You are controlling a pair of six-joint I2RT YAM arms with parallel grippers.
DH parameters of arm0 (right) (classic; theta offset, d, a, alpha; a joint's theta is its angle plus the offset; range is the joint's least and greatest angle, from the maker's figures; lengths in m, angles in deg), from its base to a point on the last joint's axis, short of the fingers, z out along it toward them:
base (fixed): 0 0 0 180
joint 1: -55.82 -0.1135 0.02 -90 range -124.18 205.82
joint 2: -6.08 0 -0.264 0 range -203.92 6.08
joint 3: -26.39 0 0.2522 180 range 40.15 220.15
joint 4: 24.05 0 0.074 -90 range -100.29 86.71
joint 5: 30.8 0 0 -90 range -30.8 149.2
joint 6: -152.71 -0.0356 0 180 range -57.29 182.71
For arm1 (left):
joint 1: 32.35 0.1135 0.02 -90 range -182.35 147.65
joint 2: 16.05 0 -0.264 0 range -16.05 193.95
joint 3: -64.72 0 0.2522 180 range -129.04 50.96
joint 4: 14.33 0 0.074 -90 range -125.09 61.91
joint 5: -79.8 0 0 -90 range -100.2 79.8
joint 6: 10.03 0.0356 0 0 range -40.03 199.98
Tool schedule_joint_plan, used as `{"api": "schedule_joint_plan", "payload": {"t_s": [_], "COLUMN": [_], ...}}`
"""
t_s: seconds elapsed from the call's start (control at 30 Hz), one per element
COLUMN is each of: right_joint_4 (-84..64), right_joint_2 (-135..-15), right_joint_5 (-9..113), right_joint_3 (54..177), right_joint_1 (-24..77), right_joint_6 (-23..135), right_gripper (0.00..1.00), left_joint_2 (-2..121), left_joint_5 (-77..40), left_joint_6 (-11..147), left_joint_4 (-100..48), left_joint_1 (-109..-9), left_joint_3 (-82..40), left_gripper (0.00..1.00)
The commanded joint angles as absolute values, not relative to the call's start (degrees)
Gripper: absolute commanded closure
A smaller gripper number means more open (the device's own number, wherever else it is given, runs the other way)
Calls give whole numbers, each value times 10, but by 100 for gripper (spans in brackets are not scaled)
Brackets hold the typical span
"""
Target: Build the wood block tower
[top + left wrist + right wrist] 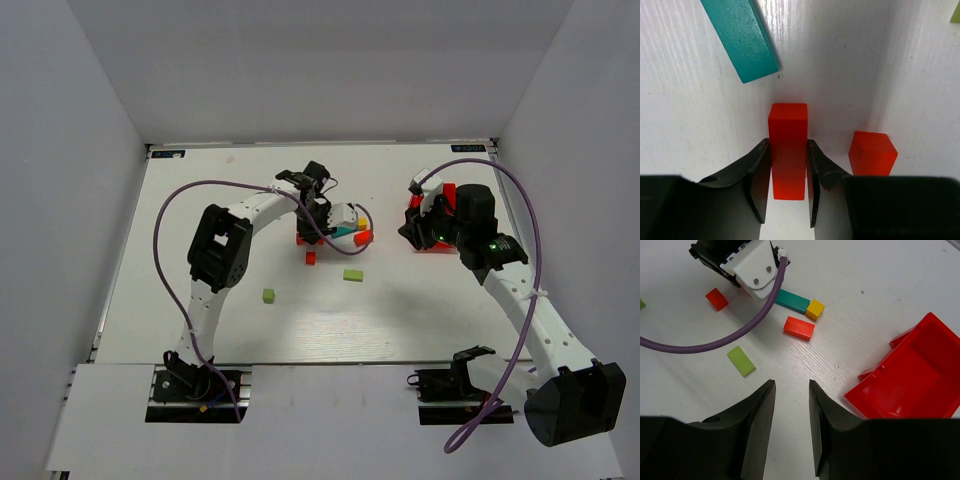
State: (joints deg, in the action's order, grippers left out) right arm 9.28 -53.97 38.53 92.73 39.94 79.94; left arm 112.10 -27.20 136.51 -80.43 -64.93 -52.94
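Over the table [850,60], my left fingers [758,180] clamp a red bar [788,125] squarely between them, a red cube [872,152] just beside. My right fingers [760,415] stand parted, holding nothing

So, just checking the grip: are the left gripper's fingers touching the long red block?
Touching. The left wrist view shows both fingers of the left gripper pressed against the long red block, with no gap.

place: robot lab test cell | evidence: plain white walls [320,70], white table [400,320], two bolted robot arms [220,245]
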Motion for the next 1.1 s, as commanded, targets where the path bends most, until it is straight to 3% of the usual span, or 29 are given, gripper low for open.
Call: {"api": "schedule_joint_plan", "payload": {"t_s": [0.0, 0.23, 0.53, 0.6, 0.7, 0.73, 0.9, 0.93, 1.07], "right_joint_4": [80, 81, 81, 80, 81, 82, 83, 81, 83], "right_joint_2": [-534, -532, -532, -531, -531, -530, -530, -529, -530], "right_joint_5": [388, 387, 385, 386, 385, 385, 385, 385, 385], "right_joint_3": [921, 922, 921, 920, 922, 921, 920, 920, 921], "right_joint_1": [401, 399, 401, 401, 401, 401, 402, 401, 401], "right_joint_6": [806, 806, 806, 806, 806, 806, 806, 806, 806], "right_gripper": [61, 61, 61, 61, 61, 61, 61, 61, 61], "left_joint_2": [1121, 1121, 1116, 1116, 1116, 1116, 1116, 1116, 1110], "left_joint_5": [-282, -277, -253, -253, -247, -241, -236, -236, -236], "left_joint_6": [1381, 1381, 1369, 1369, 1364, 1364, 1359, 1359, 1359], "left_joint_4": [-817, -812, -800, -794, -794, -789, -789, -789, -784], "left_joint_1": [-655, -660, -660, -660, -660, -660, -660, -660, -660], "left_joint_3": [-542, -542, -529, -529, -529, -529, -529, -529, -529], "left_gripper": [89, 82, 63, 46, 42, 34, 28, 19, 12]}}
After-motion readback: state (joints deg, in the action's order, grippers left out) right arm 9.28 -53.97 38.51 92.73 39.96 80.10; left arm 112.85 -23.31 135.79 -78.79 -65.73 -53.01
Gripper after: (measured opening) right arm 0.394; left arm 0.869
